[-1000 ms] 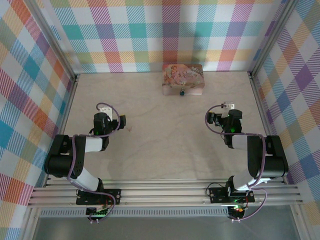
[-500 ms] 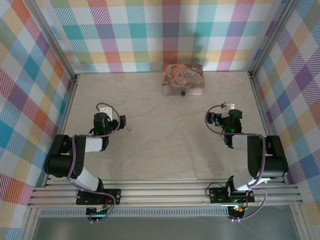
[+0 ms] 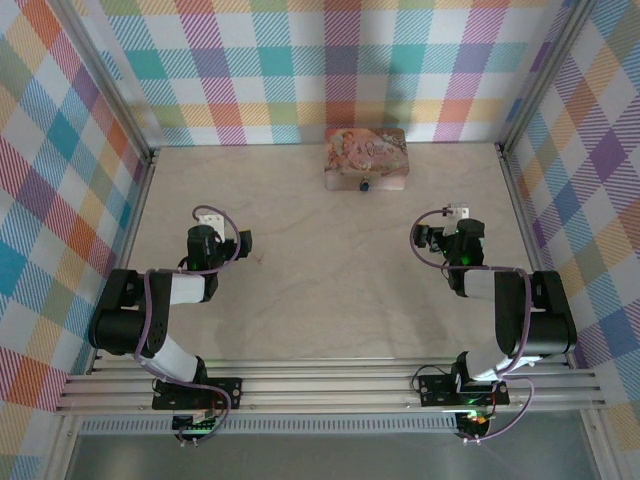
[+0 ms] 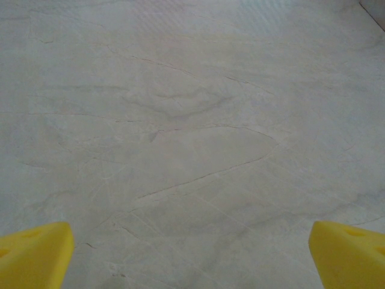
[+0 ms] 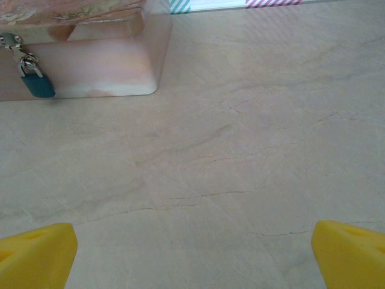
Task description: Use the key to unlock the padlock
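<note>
The padlock (image 5: 37, 84) is a small teal body on a metal shackle, hanging from the hasp on the front of a pink illustrated box (image 5: 96, 66). In the top view the padlock (image 3: 365, 186) is a dark dot on the box's near face. My right gripper (image 5: 192, 256) is open over bare table, well short and to the right of the lock. My left gripper (image 4: 192, 259) is open too, with nothing between its yellow fingertips (image 4: 33, 253). I cannot make out the key; a tiny brownish speck (image 3: 262, 258) lies just right of the left arm.
The pink box (image 3: 366, 157) stands at the back centre, against the plaid wall. Aluminium rails (image 3: 140, 200) and plaid walls close the table on the left, right and back. Both arms (image 3: 205, 245) (image 3: 462, 245) are folded near their bases.
</note>
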Robot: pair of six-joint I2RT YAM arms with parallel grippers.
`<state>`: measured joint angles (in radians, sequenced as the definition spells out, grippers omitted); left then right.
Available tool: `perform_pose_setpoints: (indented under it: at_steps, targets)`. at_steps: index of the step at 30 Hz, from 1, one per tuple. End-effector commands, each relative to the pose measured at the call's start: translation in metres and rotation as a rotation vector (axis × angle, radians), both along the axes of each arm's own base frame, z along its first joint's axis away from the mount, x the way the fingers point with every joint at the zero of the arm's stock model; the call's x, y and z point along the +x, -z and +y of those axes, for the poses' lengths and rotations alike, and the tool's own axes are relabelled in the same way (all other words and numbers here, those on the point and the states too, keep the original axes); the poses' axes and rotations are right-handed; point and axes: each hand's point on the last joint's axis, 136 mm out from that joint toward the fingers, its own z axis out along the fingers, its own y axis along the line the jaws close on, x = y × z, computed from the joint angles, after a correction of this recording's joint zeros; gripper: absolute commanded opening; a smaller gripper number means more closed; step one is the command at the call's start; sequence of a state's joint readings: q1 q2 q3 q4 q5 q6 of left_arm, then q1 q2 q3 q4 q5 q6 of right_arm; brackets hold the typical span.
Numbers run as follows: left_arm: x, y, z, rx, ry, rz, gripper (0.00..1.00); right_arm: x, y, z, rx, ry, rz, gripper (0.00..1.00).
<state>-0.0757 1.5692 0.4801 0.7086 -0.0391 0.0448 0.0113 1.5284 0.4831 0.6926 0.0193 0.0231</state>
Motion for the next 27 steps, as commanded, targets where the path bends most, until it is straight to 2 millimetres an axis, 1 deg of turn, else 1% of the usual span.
perform_pose_setpoints:
  at_steps: [1, 5, 7, 8, 11, 15, 16, 19, 21, 23, 25, 27]
  targets:
    - [-0.002, -0.006, 0.008, -0.004, -0.028, -0.017, 1.0, -0.002, -0.005, -0.006, 0.009, 0.025, -0.014, 1.0]
    - [-0.003, -0.006, 0.009, -0.004, -0.034, -0.017, 1.0, -0.003, -0.009, -0.006, 0.008, 0.025, -0.023, 1.0]
    - [0.001, -0.009, 0.017, 0.002, -0.089, 0.026, 1.0, -0.004, -0.014, -0.006, 0.012, 0.028, 0.022, 1.0]
    - [0.002, -0.01, 0.02, 0.008, -0.103, 0.053, 1.0, -0.004, -0.018, -0.005, 0.017, 0.023, 0.04, 1.0]
    - [0.003, -0.014, 0.018, 0.0, -0.094, 0.061, 1.0, -0.004, -0.033, 0.002, 0.033, -0.012, 0.063, 1.0]
    - [0.002, -0.024, 0.019, -0.009, -0.106, 0.07, 1.0, 0.003, -0.058, 0.01, 0.112, -0.028, 0.05, 1.0]
    - [0.001, -0.026, 0.019, -0.014, -0.11, 0.08, 1.0, 0.007, -0.063, 0.013, 0.141, -0.028, 0.073, 1.0]
    - [0.001, -0.034, 0.017, -0.044, -0.112, 0.114, 1.0, 0.02, -0.065, 0.012, 0.244, 0.047, 0.22, 1.0]
    - [0.004, -0.038, 0.01, -0.085, -0.095, 0.165, 0.99, 0.031, -0.064, 0.01, 0.289, 0.103, 0.307, 1.0]
    - [0.008, -0.045, -0.007, -0.152, -0.028, 0.211, 0.93, 0.043, -0.062, 0.013, 0.303, 0.132, 0.344, 1.0]
    - [0.013, -0.052, -0.021, -0.242, 0.007, 0.238, 0.89, 0.057, -0.066, 0.024, 0.288, 0.124, 0.341, 0.97]
    - [0.02, -0.059, -0.03, -0.33, 0.005, 0.262, 0.88, 0.073, -0.071, 0.041, 0.248, 0.098, 0.348, 0.96]
